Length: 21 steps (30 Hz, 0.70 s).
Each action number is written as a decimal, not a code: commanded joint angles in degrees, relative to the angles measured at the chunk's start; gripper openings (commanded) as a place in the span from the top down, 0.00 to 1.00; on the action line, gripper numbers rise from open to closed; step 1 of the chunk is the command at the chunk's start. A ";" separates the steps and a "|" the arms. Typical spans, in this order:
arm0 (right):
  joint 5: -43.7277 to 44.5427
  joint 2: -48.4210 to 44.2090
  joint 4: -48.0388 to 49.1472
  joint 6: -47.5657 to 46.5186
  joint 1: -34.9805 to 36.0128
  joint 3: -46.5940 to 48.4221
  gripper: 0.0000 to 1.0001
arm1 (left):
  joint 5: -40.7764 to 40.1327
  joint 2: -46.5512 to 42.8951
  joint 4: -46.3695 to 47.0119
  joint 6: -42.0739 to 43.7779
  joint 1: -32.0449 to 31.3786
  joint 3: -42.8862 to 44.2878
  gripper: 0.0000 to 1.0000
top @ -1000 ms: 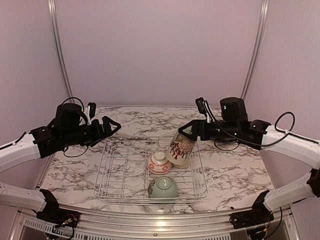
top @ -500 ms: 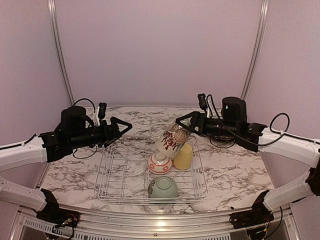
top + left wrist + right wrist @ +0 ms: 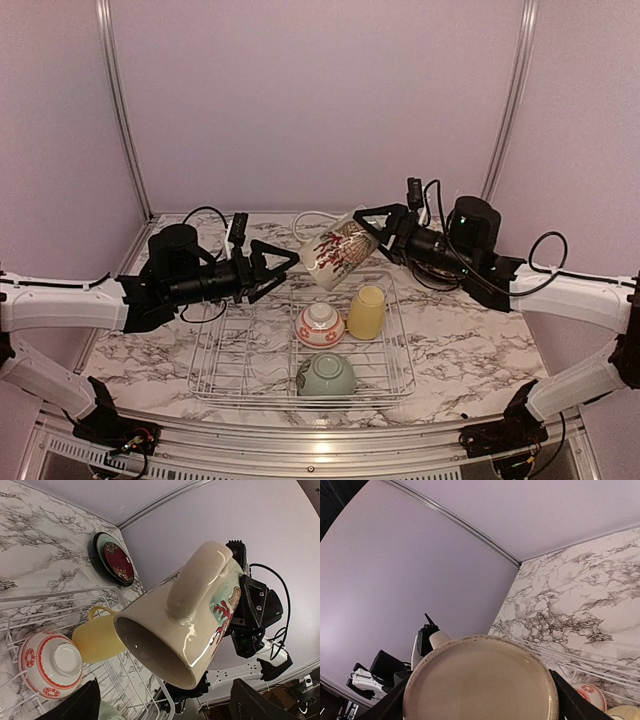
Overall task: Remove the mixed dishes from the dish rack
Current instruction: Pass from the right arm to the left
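Moved since a second ago: mug [image 3: 335, 250], then tilted at the rack's right rear, now raised above it and swung left. The left arm has reached in toward it, and the yellow cup [image 3: 366, 312] that the mug hid is now in sight.

Item in hand: mug, in the air over the rear of the rack [image 3: 215, 340], lying nearly level, base to the right, mouth toward the left arm.
- Right fingers [image 3: 380, 214]: clamped across the mug's base.
- Left fingers [image 3: 278, 259]: spread wide, holding nothing, just short of the mug's mouth. The left wrist view shows the mug between them and ahead, not yet touched.

Out of the rack:
- Red plate [image 3: 116, 562] lying on the teal plate [image 3: 104, 544], on the worktop to the right of the rack [image 3: 470, 340].

In the rack:
- White-and-red bowl [image 3: 319, 324], centre.
- Yellow cup, just right of that bowl.
- Green bowl [image 3: 325, 377], near edge.

Progress, as judged: both plates done, mug lifted but not set down, likely about to pass to the left arm. Three pieces remain, so roughly half is left.
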 commanded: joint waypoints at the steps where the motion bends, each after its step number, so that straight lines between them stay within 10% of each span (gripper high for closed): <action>1: 0.28 -0.76 15.41 5.06 -0.45 0.93 1.00 | 2.93 4.47 9.41 -3.37 -1.71 3.29 0.08; 12: -3.19 1.98 20.22 7.77 -0.38 -0.66 1.00 | 3.19 13.53 22.84 -8.58 -4.62 8.18 0.30; 21: -3.39 2.34 25.10 10.47 0.03 -3.51 1.00 | 1.09 14.58 25.24 -9.85 -4.66 8.08 0.72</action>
